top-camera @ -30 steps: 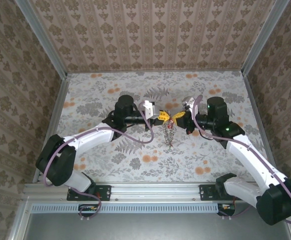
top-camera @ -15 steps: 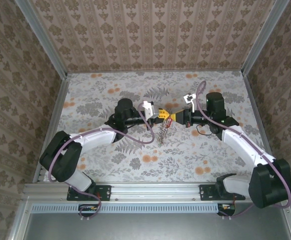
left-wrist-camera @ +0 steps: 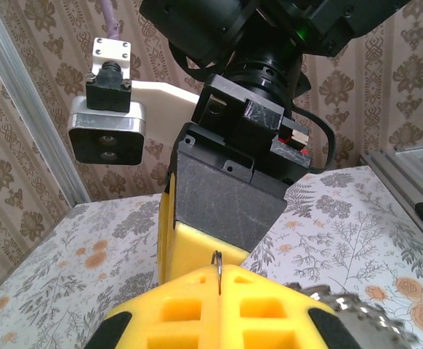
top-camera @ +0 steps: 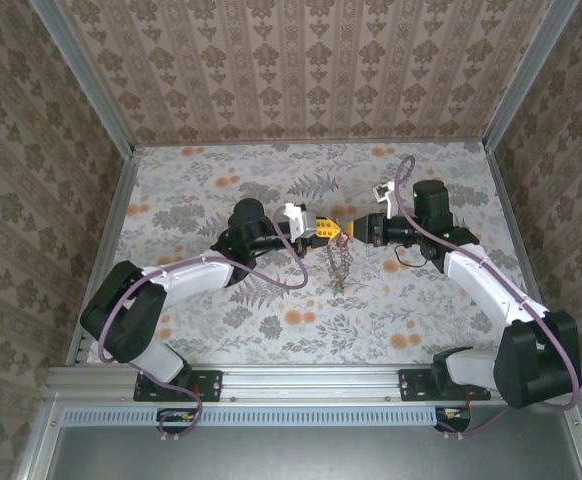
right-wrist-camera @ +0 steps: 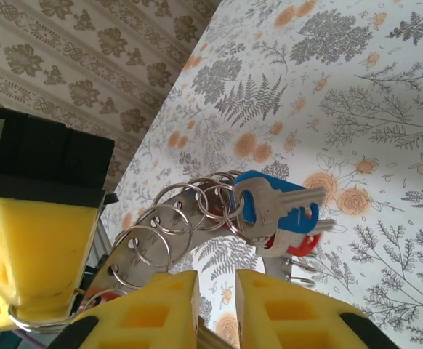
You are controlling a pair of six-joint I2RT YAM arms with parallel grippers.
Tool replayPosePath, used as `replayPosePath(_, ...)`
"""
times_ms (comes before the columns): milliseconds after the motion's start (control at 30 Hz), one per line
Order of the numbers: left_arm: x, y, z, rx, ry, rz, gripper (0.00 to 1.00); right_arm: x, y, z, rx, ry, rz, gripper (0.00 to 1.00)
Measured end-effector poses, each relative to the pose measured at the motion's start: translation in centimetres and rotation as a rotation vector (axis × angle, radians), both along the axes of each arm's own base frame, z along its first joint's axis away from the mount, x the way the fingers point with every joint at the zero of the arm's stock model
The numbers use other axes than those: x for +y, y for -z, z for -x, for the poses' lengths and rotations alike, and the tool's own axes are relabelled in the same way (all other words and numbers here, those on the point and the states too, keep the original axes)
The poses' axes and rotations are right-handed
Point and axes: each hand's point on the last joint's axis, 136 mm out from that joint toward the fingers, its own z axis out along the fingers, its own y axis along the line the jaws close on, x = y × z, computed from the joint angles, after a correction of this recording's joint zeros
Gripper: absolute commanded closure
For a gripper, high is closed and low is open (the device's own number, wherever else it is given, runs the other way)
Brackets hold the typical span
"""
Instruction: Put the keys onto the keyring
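Note:
The keyring (right-wrist-camera: 169, 218) (top-camera: 338, 262), a curved silvery strip strung with several wire rings, hangs in the air between my two grippers. Two keys (right-wrist-camera: 273, 207), one with a blue tag and one with a red tag, dangle from its rings. My left gripper (left-wrist-camera: 219, 282) is shut, with a thin wire ring of the keyring pinched between its yellow fingertips (top-camera: 323, 228). My right gripper (right-wrist-camera: 216, 294) faces it tip to tip (top-camera: 355, 230). Its yellow fingers stand slightly apart just below the keyring, with nothing gripped between them.
The floral tabletop (top-camera: 221, 190) lies below, enclosed by patterned walls (top-camera: 311, 60) and aluminium rails (top-camera: 111, 215). The right arm's wrist and its camera (left-wrist-camera: 106, 134) sit close in front of my left gripper.
My right wrist has rotated, and its fingers, shut a moment ago, have parted and let go. The keyring stays in the left gripper and has swung slightly to the right.

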Motion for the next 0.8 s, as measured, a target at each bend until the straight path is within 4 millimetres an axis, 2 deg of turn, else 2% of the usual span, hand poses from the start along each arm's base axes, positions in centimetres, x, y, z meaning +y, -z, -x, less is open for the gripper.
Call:
replayPosePath(133, 0.0, 0.0, 0.0, 0.001, 0.003, 0.000, 1.00, -0.2, -0.1, 0.0, 0.003, 0.007, 0.015, 0.73)
replayPosePath(200, 0.0, 0.0, 0.0, 0.002, 0.002, -0.002, 1.00, -0.6, 0.1, -0.2, -0.006, 0.033, 0.048, 0.67)
replayPosePath(267, 0.0, 0.4, 0.0, 0.012, 0.001, -0.016, 1.00, -1.3, -0.1, -0.4, -0.036, 0.073, 0.089, 0.65)
replayPosePath(500, 0.6, 2.9, 0.1, 0.052, -0.028, -0.167, 1.00, -4.6, -3.1, -0.3, -0.272, 0.233, 0.230, 0.58)
replayPosePath(633, 1.8, 3.6, 0.5, 0.056, -0.050, -0.254, 1.00, -5.6, -2.7, -0.5, -0.301, 0.271, 0.291, 0.57)
replayPosePath(800, 4.0, 3.9, 0.7, 0.044, -0.082, -0.356, 1.00, -6.0, -1.0, -0.3, -0.277, 0.273, 0.325, 0.57)
